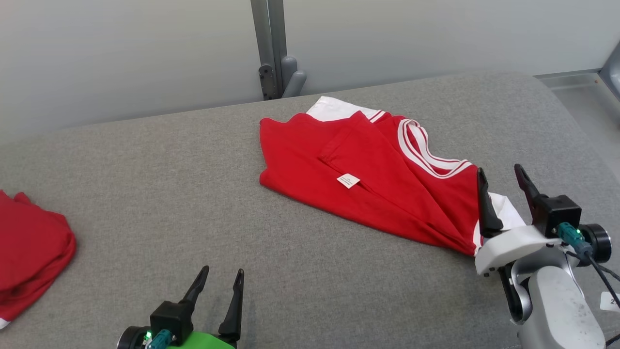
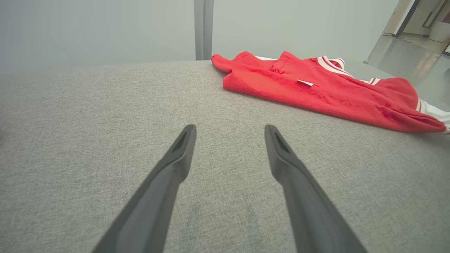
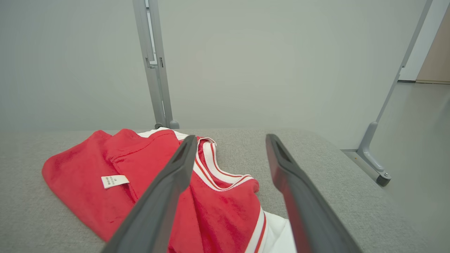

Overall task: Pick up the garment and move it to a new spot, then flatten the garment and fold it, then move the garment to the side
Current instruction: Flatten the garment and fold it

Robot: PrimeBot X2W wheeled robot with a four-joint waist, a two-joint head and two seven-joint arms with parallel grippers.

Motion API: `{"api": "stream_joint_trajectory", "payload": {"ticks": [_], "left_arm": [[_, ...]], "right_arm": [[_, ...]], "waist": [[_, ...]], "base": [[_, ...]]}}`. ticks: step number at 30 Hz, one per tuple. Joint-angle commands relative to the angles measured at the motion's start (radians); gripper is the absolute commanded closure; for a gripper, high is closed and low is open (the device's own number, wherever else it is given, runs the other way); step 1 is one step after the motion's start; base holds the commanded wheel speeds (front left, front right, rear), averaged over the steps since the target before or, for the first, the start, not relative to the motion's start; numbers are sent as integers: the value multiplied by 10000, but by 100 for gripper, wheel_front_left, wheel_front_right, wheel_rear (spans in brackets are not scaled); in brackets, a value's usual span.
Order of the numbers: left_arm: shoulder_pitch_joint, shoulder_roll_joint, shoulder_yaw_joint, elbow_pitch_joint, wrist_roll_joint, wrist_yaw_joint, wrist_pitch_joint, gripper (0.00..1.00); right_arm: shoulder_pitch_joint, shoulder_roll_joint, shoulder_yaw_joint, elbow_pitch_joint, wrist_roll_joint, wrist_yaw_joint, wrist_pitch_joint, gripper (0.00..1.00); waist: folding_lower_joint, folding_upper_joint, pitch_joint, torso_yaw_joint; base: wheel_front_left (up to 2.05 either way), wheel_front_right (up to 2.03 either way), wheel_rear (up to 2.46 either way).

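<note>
The right claw (image 1: 499, 170) stands wide open and holds nothing. Its two dark fingers hang over the near right end of the garment (image 1: 368, 179), the left finger crossing the white trim there; whether it touches the cloth I cannot tell. The left claw (image 1: 223, 272) is equally spread and empty, low at the near left, well apart from the garment. The garment is red with white striped trim and has a small white label (image 1: 348, 181) facing up. It lies bunched in overlapping layers right of centre.

The likely trouble is that a pinch at that layered corner could take only the top fold, or several at once, so a lift would twist the garment rather than open it. Its near end sits well in from the rounded right edge.

The surface (image 1: 169, 194) is grey woven padding. A second red pile (image 1: 29, 261) rests at its left edge. Beyond it are a pale wall and a grey metal post (image 1: 270, 48).
</note>
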Motion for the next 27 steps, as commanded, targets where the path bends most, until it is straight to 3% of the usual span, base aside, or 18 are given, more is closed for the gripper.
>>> {"api": "stream_joint_trajectory", "payload": {"ticks": [1,9,14,27], "left_arm": [[54,31,38,-65,55,76,-7,0],[-833,30,-232,-194,289,-15,-7,0],[-2556,33,-887,283,310,-88,-7,0],[-7494,563,-3267,4265,-1297,-79,-7,0]], "right_arm": [[306,3,66,-132,82,-10,-26,0],[311,37,189,-319,250,-10,-28,0],[15,49,340,-482,385,-10,-28,0],[-785,52,948,-723,1128,-10,-29,0]], "waist": [[0,0,21,-21],[0,0,569,-408],[0,0,1410,-853],[0,0,3485,-2283]], "base": [[0,0,0],[0,0,0],[0,0,0],[0,0,0]]}}
